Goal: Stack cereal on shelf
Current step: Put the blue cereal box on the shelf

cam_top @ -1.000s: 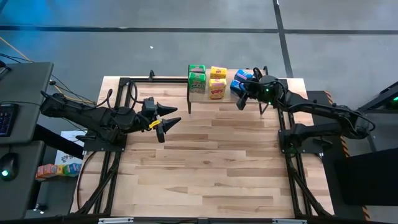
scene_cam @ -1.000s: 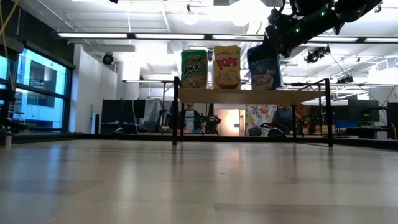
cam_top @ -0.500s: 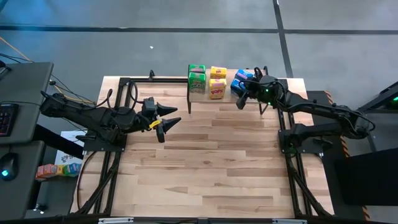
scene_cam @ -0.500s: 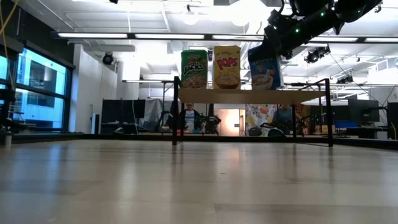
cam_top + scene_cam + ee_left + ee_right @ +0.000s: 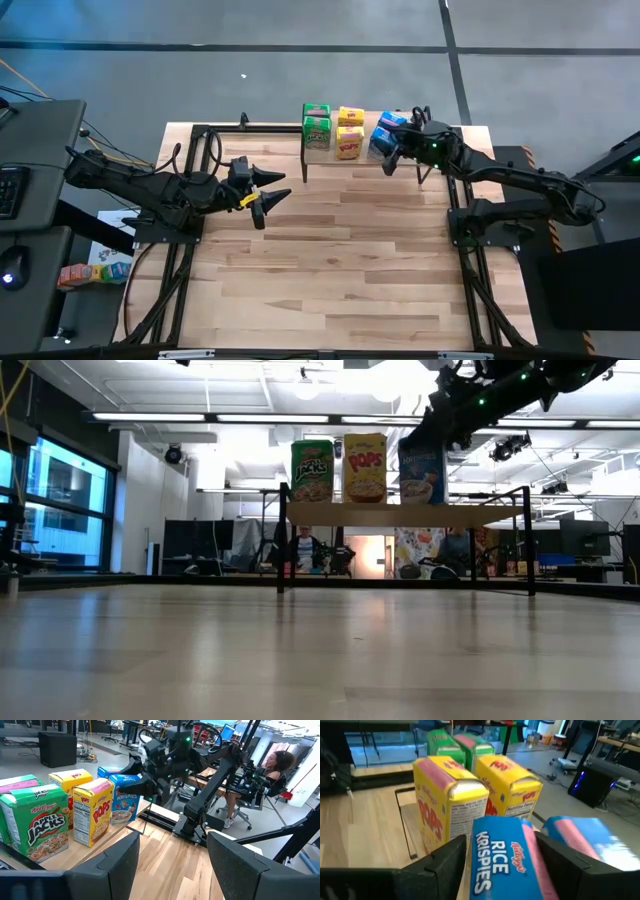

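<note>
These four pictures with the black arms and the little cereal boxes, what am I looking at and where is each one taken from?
It is a two-armed robot at a wooden table. One picture looks straight down, one looks level across the tabletop, and two come from cameras on the wrists. At the far edge stands a small shelf carrying green boxes, yellow boxes and blue boxes. The right claw is at the front blue box, fingers on either side; whether they press it is unclear. The left claw waits open over the table, holding nothing.
</note>
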`<action>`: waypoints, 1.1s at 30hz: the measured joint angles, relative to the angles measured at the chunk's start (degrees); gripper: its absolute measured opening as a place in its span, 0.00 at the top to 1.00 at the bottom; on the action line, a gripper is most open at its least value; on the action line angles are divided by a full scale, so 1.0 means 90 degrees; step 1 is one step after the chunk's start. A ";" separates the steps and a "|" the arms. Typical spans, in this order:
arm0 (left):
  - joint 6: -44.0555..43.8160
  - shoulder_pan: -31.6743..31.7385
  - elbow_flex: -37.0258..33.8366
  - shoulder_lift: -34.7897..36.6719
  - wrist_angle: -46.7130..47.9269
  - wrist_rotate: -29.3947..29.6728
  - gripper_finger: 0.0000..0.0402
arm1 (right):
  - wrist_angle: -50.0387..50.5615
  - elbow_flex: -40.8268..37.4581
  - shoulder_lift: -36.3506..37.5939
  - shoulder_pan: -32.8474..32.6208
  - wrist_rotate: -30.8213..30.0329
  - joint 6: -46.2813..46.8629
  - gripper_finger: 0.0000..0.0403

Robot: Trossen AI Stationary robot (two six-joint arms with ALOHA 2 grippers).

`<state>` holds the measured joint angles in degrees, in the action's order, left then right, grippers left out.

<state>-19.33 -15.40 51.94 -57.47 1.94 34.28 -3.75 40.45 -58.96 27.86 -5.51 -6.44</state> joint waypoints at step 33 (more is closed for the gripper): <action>0.0529 -0.0002 0.0000 0.0000 -0.0008 0.0292 0.45 | 0.2291 -0.0010 0.0979 -0.3225 -0.2197 0.2946 0.96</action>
<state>-14.57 -15.42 51.94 -57.47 1.87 36.91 16.87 40.36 -50.15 -1.17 -25.29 20.08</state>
